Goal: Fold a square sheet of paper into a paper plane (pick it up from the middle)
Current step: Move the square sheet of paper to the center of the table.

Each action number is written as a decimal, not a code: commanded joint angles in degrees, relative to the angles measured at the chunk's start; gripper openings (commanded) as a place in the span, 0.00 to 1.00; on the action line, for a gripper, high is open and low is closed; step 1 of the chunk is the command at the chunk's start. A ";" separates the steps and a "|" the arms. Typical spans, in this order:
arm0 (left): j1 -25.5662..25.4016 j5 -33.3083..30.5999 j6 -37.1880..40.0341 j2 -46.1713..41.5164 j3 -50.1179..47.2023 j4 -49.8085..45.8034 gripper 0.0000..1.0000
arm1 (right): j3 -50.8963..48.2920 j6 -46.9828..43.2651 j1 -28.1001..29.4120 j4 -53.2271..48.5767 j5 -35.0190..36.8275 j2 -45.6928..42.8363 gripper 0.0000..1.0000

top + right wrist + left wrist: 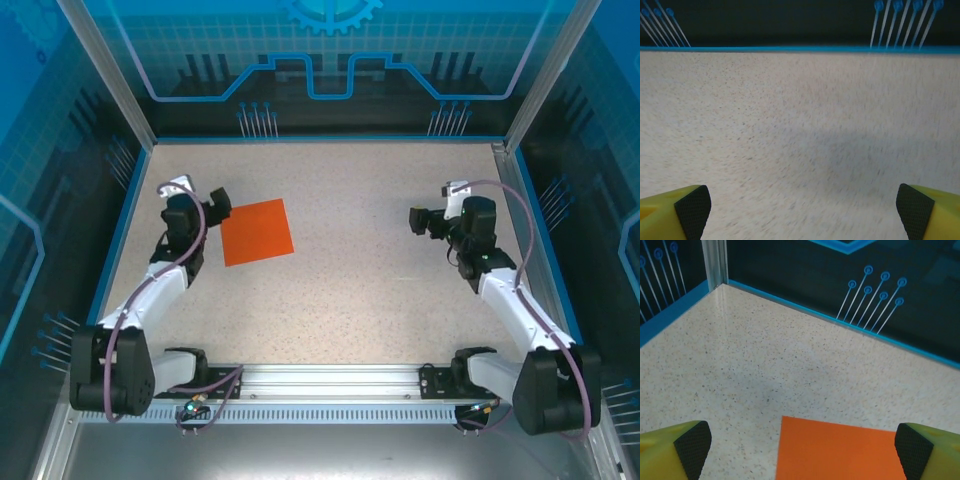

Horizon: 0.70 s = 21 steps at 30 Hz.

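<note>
Left gripper (pixel 198 193) is hanging with its jaws spread wide and nothing between them, just beside the left edge of the paper (pixel 257 231). That paper is lying flat on the table (pixel 370 270), in the left half, closer to the middle than to the left edge and a little toward the far side. It is showing as a bright orange square, thin, smooth and uncreased, with crisp corners, and it is sitting slightly askew to the table's edges. In the left wrist view the paper (pixel 840 452) is showing a sharp corner and a straight far edge low in the picture, between the black pads on the yellow fingers (pixel 690 447) of the left gripper (pixel 802 445). The fingers are not touching the sheet.

Right gripper (pixel 435 205) is hovering near the right edge, well apart from the paper, its jaws also standing wide and empty. In its wrist view the right gripper (pixel 802 207) is facing bare speckled table, somewhat blurred.
</note>
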 commanded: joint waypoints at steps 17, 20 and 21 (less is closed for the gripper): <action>-7.90 28.96 -11.27 28.37 24.47 -28.50 0.98 | 0.42 24.23 16.94 -25.70 -5.40 0.79 0.99; -9.22 28.84 -10.96 33.15 25.34 -28.43 0.98 | 1.67 24.87 21.47 -28.63 0.48 1.53 0.99; -9.41 28.32 -11.03 34.25 25.49 -28.57 0.98 | 1.48 25.50 22.61 -28.85 1.78 1.38 0.99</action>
